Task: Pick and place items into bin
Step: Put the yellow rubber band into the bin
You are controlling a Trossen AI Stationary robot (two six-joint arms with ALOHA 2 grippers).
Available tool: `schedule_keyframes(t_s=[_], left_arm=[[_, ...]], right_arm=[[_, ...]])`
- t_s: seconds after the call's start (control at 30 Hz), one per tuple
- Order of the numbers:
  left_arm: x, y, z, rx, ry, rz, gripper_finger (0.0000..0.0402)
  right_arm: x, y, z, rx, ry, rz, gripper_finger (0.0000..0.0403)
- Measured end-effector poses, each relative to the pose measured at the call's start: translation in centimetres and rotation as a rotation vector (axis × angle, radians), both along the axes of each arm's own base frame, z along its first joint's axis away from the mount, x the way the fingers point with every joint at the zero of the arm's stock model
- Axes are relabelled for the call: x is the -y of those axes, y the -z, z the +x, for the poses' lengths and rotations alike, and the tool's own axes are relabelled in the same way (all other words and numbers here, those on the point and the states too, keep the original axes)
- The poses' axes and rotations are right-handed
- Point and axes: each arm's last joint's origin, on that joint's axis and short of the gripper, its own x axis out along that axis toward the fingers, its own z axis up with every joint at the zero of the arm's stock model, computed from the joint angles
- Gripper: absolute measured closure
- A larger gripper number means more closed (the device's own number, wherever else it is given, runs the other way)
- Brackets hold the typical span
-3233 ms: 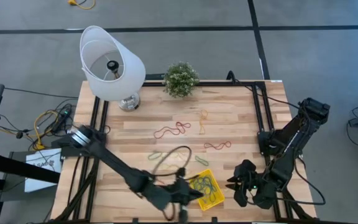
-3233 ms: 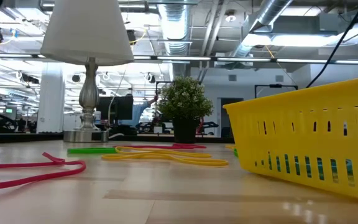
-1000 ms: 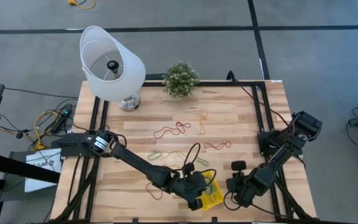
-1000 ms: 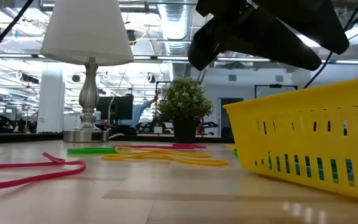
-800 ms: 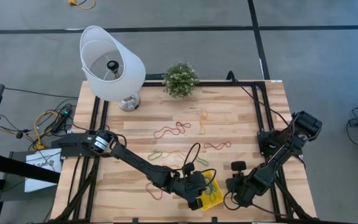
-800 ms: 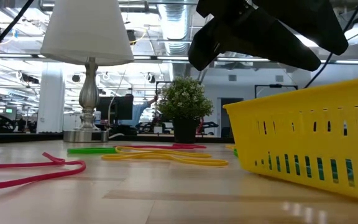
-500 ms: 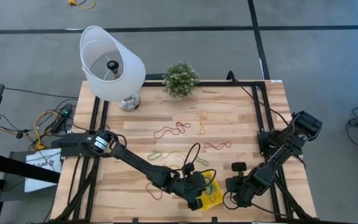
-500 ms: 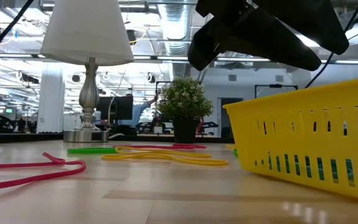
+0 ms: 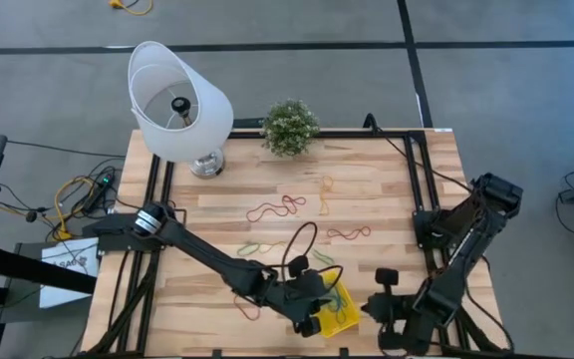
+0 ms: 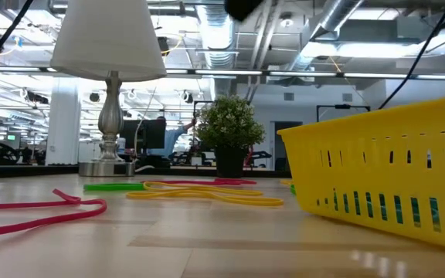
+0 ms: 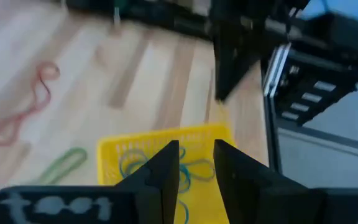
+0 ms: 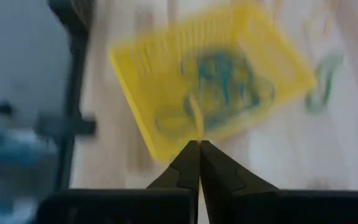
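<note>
The yellow bin (image 9: 341, 309) sits near the table's front edge with several blue, green and yellow loops in it (image 11: 191, 167). My left gripper (image 11: 196, 169) hangs over the bin's left part (image 9: 317, 311), fingers a little apart and nothing between them. My right gripper (image 12: 199, 149) is shut, just right of the bin (image 9: 380, 317). A thin yellow strand (image 12: 193, 118) shows beyond its fingertips; whether they touch it I cannot tell. Other loops lie flat on the wood: red ones (image 9: 276, 207) (image 9: 349, 233), a yellow one (image 9: 325, 193), green and yellow ones (image 9: 265, 247).
A white lamp (image 9: 179, 100) stands at the far left and a small potted plant (image 9: 289, 127) at the far middle. Black frame rails (image 9: 422, 189) run along the table's sides. In the low view the bin's wall (image 10: 385, 170) stands at the right, loops (image 10: 207, 193) left of it.
My left gripper has come down over the bin. My right gripper has shifted a little toward the table's near edge.
</note>
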Motion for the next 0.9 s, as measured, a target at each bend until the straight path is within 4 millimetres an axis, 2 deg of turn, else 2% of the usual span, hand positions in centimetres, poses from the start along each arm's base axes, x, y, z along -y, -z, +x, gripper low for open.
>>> schedule_keyframes(t_s=[0.13, 0.23, 0.5, 0.67, 0.9], left_arm=[[-0.1, -2.3, -0.9, 0.058, -0.015, 0.036, 0.0313], [-0.1, -3.1, -1.3, 0.078, -0.022, 0.058, 0.0313], [0.3, -2.9, -1.6, 0.062, -0.015, 0.071, 0.0313], [0.8, -2.4, -2.0, 0.021, -0.007, 0.090, 0.0313], [1.1, -1.4, -3.2, -0.092, -0.053, 0.074, 0.0313]], right_arm=[[-0.9, -1.7, 1.2, 0.144, -0.048, 0.001, 0.0402], [-1.2, -1.8, 2.5, 0.201, -0.084, 0.009, 0.0402], [-0.1, 0.8, 5.2, 0.156, -0.033, -0.082, 0.0403], [0.4, 2.0, 6.2, 0.123, -0.009, -0.106, 0.0403], [0.5, 4.0, 7.4, -0.079, -0.073, 0.079, 0.0393]])
